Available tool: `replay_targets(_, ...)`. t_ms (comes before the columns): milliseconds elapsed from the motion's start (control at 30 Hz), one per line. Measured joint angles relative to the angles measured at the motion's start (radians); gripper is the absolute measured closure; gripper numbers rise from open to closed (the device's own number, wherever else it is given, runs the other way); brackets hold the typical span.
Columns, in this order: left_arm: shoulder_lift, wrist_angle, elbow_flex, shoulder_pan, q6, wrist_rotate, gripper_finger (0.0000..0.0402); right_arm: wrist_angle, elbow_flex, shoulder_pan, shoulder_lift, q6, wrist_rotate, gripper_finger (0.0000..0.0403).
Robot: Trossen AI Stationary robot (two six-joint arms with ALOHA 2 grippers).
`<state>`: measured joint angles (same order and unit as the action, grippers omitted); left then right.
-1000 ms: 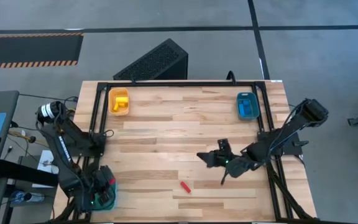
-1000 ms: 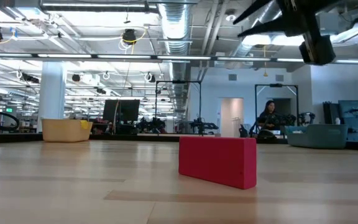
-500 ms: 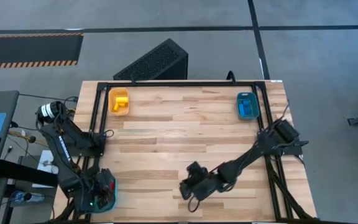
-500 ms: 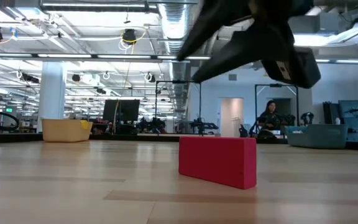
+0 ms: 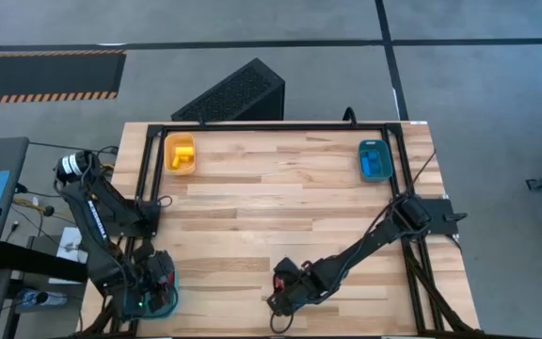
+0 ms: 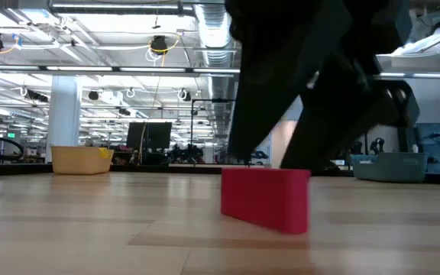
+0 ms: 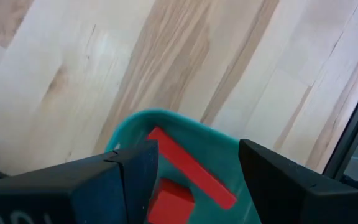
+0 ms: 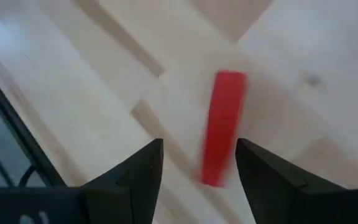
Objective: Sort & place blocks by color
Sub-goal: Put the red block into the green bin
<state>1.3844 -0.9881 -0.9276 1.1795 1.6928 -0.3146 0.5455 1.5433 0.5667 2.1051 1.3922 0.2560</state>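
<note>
Your right gripper (image 8: pixel 197 165) hangs open over the red bar (image 8: pixel 222 127) — centre the fingers across its narrow sides, then lower and close.

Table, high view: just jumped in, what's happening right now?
The right gripper is open and reaching over the last loose red block on the table, not yet gripping it. The left gripper waits, open, above the teal tray holding red blocks. The yellow tray and blue tray at the far corners already hold matching blocks.
</note>
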Motion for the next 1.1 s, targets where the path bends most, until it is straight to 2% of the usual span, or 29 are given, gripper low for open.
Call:
replay_targets(200, -0.005, 0.002, 0.000, -0.049, -0.051, -0.001, 0.0193, -0.033, 0.001, 0.001, 0.070, 0.036, -0.050, 0.0187)
replay_targets(333, -0.005, 0.023, 0.000, -0.074, -0.077, -0.003, 0.0193, -0.025, 0.004, -0.004, 0.082, 0.078, -0.053, 0.0213)
replay_targets(433, -0.005, 0.041, 0.000, -0.093, -0.123, 0.000, 0.0193, -0.015, 0.002, -0.013, 0.076, 0.068, -0.060, 0.0257)
replay_targets(567, -0.005, 0.071, 0.000, -0.135, -0.181, -0.016, 0.0193, -0.017, -0.003, -0.019, 0.043, 0.003, -0.043, 0.0350)
replay_targets(667, -0.005, 0.071, 0.000, -0.183, -0.209, -0.046, 0.0193, -0.080, -0.003, -0.027, 0.002, -0.090, -0.008, 0.0357)
replay_targets(767, -0.005, 0.117, 0.000, -0.243, -0.334, -0.061, 0.0193, -0.211, -0.003, -0.038, -0.023, -0.225, 0.004, 0.0357)
replay_targets(900, -0.005, 0.252, 0.000, -0.322, -0.578, -0.064, 0.0193, -0.406, -0.003, -0.055, -0.035, -0.380, -0.025, 0.0355)
replay_targets(1100, -0.005, 0.502, 0.000, -0.399, -0.883, -0.057, 0.0193, -0.538, -0.002, -0.088, -0.038, -0.444, -0.048, 0.0355)
